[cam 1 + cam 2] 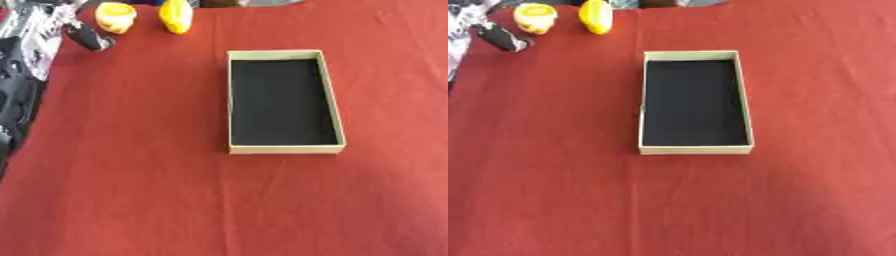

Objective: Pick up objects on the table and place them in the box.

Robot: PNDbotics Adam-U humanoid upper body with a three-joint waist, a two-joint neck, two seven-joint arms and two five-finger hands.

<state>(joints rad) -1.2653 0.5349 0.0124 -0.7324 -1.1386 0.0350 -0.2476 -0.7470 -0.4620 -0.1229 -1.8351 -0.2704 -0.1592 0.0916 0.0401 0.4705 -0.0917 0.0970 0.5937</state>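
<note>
- Table (pixel 131 200): covered in red cloth; it carries every item listed below.
- Box (pixel 231 100): a shallow, tan-walled rectangle with a black floor. It lies flat near the middle of the table, long side running from the near edge toward the far edge. Nothing is visible inside it.
- Pale yellow object (pixel 115 17): rounded, with a hollow top. It sits at the far edge of the table, toward the far left corner.
- Bright yellow object (pixel 176 16): taller and narrower, standing just to the right of the pale one, apart from it. Both are well apart from the box.
- Left hand (pixel 87 36): reaches in along the left edge, a dark finger extended just beside the pale yellow object, with no contact evident. It holds nothing; the degree of opening cannot be determined.
- Right hand: not seen in either view.
</note>
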